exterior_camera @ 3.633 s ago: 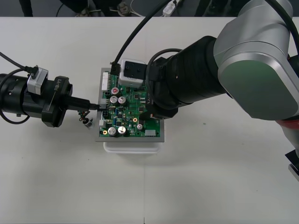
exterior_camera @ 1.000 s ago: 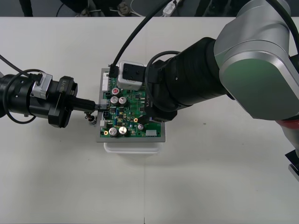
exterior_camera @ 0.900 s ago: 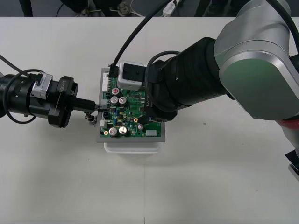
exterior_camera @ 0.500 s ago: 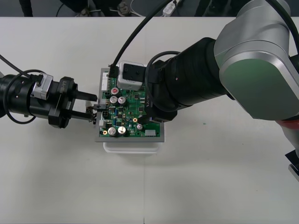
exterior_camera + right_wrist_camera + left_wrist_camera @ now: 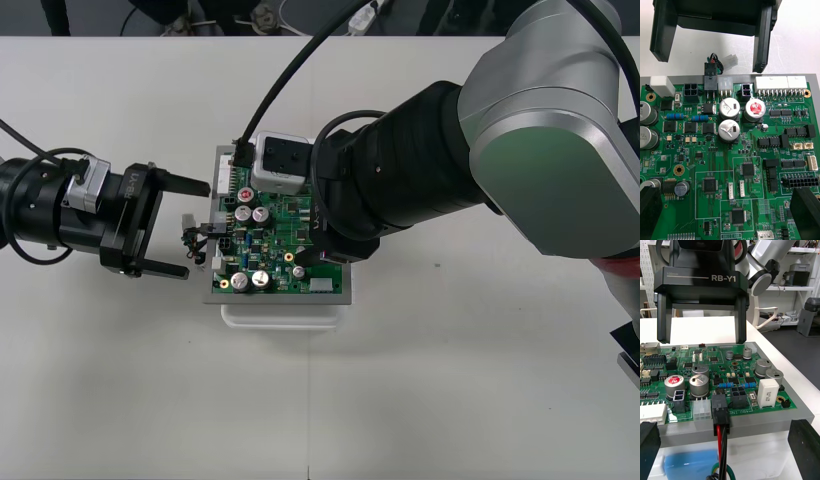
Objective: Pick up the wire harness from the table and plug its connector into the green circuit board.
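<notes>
The green circuit board (image 5: 278, 243) sits on its white base (image 5: 285, 316) at the table's middle. The harness's black plug (image 5: 720, 411) stands in a socket on the board's left edge, and its red and black wires (image 5: 722, 444) hang down from it. My left gripper (image 5: 195, 228) is open just left of that edge, one finger on each side of the wires (image 5: 190, 245), touching nothing. My right gripper (image 5: 726, 213) is open low over the board, its fingers (image 5: 804, 208) wide apart. From the right wrist the plug (image 5: 710, 80) shows seated.
A small white connector (image 5: 730, 60) hangs from the wires, off the board's left edge. Tall capacitors (image 5: 727, 118) stand on the board close behind the plug. The right arm (image 5: 470, 160) covers the board's right half. Bare table stretches to the front.
My left gripper has gone from shut on the plug to wide open. The plug stays in the board's edge socket. The right arm has not moved.
</notes>
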